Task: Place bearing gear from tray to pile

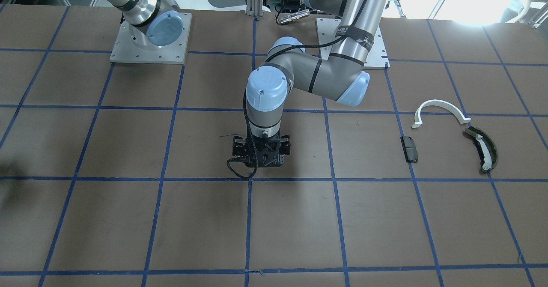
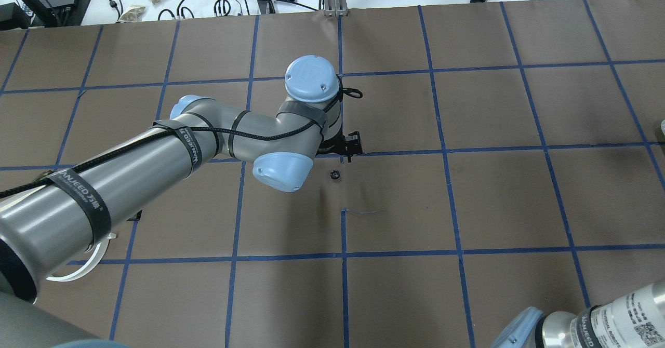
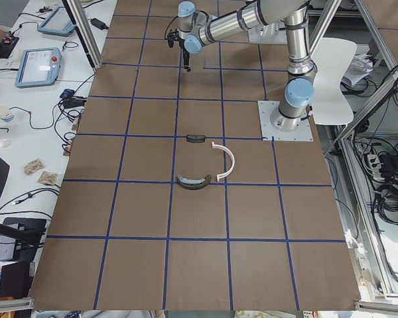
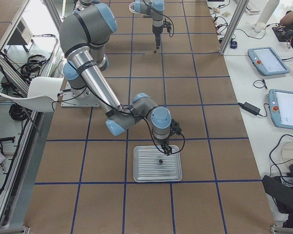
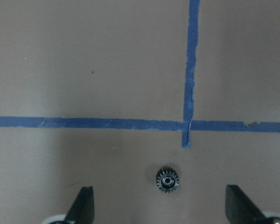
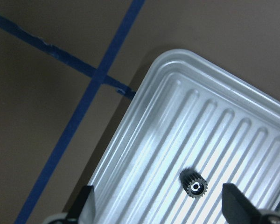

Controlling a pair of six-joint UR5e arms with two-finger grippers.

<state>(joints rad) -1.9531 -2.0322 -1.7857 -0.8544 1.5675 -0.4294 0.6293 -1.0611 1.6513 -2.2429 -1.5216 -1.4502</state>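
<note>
Currently both arms are hovering over small toothed parts. The left gripper (image 5: 162,207) is standing wide apart and holding nothing. One bearing gear (image 5: 168,178) is resting bore-up on the table (image 5: 60,60), at 6 o'clock from the tape crossing (image 5: 189,125) and roughly centred between the fingertips. The right gripper (image 6: 161,205) is likewise spread and empty, hanging over the ribbed tray (image 6: 177,93). There a second gear (image 6: 194,183) is sitting between ribs, offset towards 3 o'clock from the midpoint of the fingertips. The pile (image 3: 192,182) is lying well apart from both gears; in the front-facing view it is sitting at 3 o'clock from the left arm.

Risks, as judged: the right fingers are closing off-centre if they descend as aligned, so one pad may be nudging the tray gear along its groove or tipping it. Either gear, being small and toothed, may be slipping or rolling when pinched unevenly.

Count: two gears, one tray, two grippers. The pile is holding three parts: one white arc (image 1: 439,103), one olive curved piece (image 1: 486,149), one black block (image 1: 409,148).
</note>
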